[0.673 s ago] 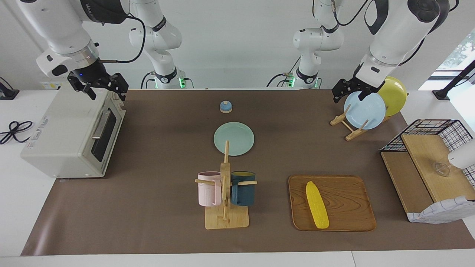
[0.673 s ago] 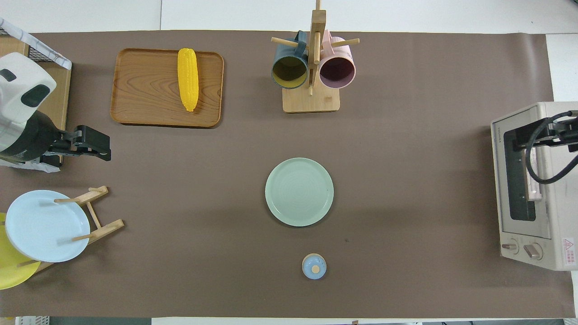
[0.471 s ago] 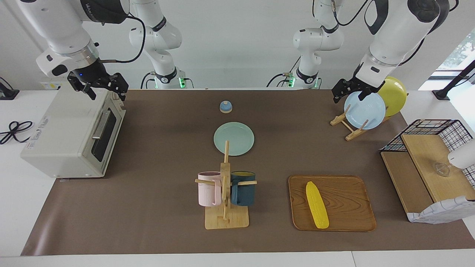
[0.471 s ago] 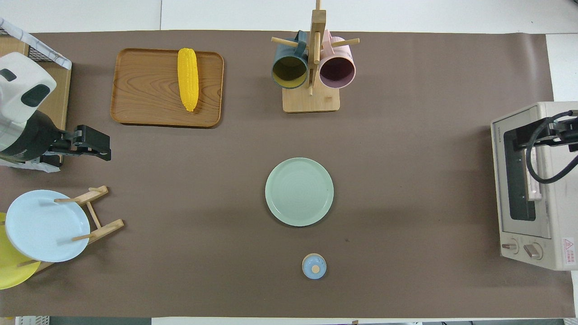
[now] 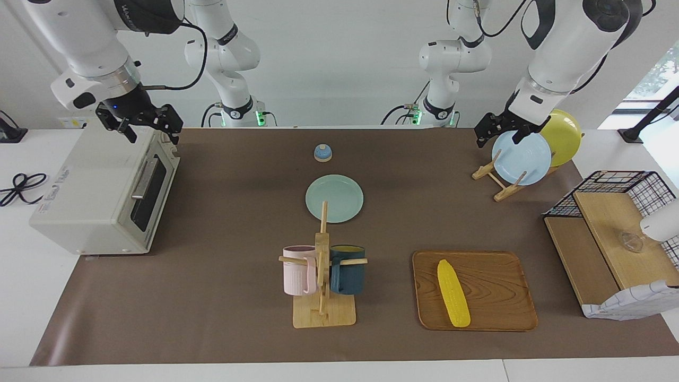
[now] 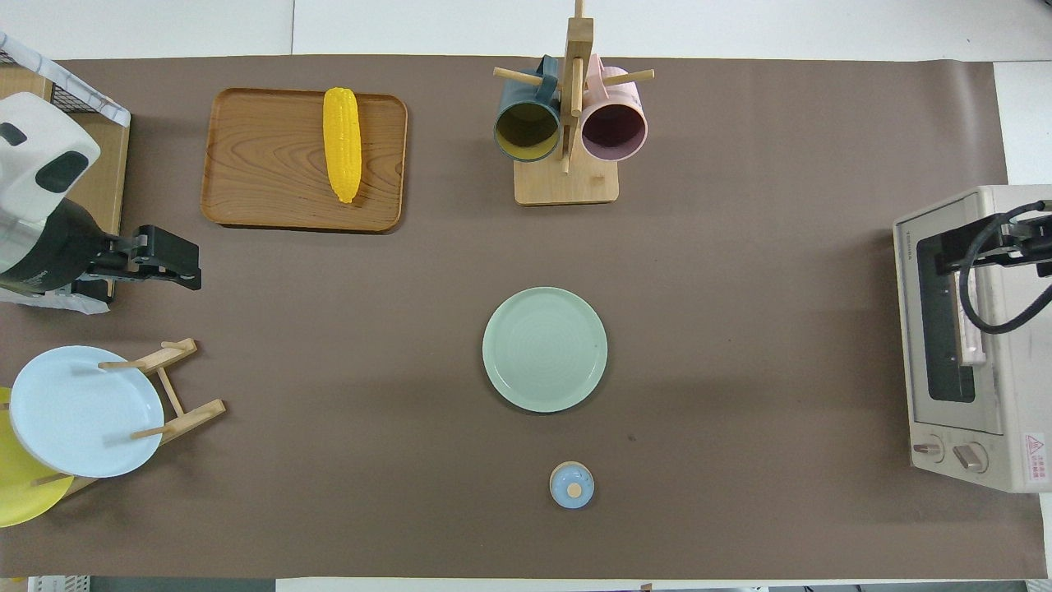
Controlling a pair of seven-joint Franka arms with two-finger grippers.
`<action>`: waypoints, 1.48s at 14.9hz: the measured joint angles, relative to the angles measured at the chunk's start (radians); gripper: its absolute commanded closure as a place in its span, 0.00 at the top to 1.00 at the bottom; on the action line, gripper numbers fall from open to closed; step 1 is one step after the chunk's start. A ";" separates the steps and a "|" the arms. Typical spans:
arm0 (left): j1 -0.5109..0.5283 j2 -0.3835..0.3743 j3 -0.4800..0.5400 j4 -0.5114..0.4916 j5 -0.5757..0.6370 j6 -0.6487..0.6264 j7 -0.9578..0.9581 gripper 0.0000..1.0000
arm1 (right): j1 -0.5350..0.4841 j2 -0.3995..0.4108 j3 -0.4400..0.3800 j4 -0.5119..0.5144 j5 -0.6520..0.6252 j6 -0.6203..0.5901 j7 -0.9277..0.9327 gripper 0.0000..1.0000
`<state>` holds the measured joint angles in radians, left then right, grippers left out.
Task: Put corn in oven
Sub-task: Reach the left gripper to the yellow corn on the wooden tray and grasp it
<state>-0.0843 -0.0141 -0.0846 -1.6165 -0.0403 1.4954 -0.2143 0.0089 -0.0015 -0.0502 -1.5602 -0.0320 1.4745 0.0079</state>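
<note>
Over oven [image 5: 101, 188], right gripper [image 5: 151, 127] fingers apart, empty; left gripper [image 5: 498, 132] fingers apart, empty (corn [image 5: 452, 292] untouched on tray [image 5: 498, 286]).

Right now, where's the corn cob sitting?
The corn cob lies on the wooden tray toward the left arm's end of the table, beside the mug rack and farther from the robots than the plate stand.

The overhead view's edge cuts off the yellow plate [image 6: 20, 501].
</note>
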 measured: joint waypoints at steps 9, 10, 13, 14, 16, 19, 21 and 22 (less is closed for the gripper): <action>0.000 0.044 -0.002 -0.009 -0.001 0.119 -0.003 1.00 | -0.006 -0.029 -0.002 -0.097 0.000 0.072 -0.080 0.00; 0.000 0.073 -0.003 -0.011 -0.005 0.156 -0.003 1.00 | -0.019 -0.046 -0.003 -0.147 0.000 0.117 -0.117 0.00; -0.001 0.216 -0.004 0.018 -0.027 0.239 -0.003 1.00 | -0.055 -0.082 -0.006 -0.233 0.000 0.173 -0.163 0.00; -0.003 0.280 -0.007 0.059 -0.030 0.259 -0.003 1.00 | -0.056 -0.088 -0.007 -0.242 0.000 0.181 -0.144 0.00; -0.020 0.406 -0.014 0.159 -0.031 0.293 -0.003 1.00 | -0.052 -0.096 -0.005 -0.259 0.000 0.194 -0.046 0.00; -0.088 0.581 -0.014 0.307 -0.031 0.338 -0.005 1.00 | -0.052 -0.097 -0.001 -0.316 0.000 0.231 0.029 0.00; -0.113 0.657 -0.012 0.370 -0.015 0.356 -0.003 1.00 | -0.054 -0.096 -0.003 -0.355 -0.003 0.269 0.031 0.00; -0.116 0.675 -0.012 0.385 -0.004 0.367 0.000 1.00 | -0.054 -0.095 -0.003 -0.365 -0.009 0.278 0.031 0.00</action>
<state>-0.2005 0.6606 -0.0963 -1.2315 -0.0441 1.8625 -0.2148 -0.0454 -0.0970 -0.0533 -1.9249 -0.0410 1.7525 0.0387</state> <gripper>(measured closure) 0.000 0.991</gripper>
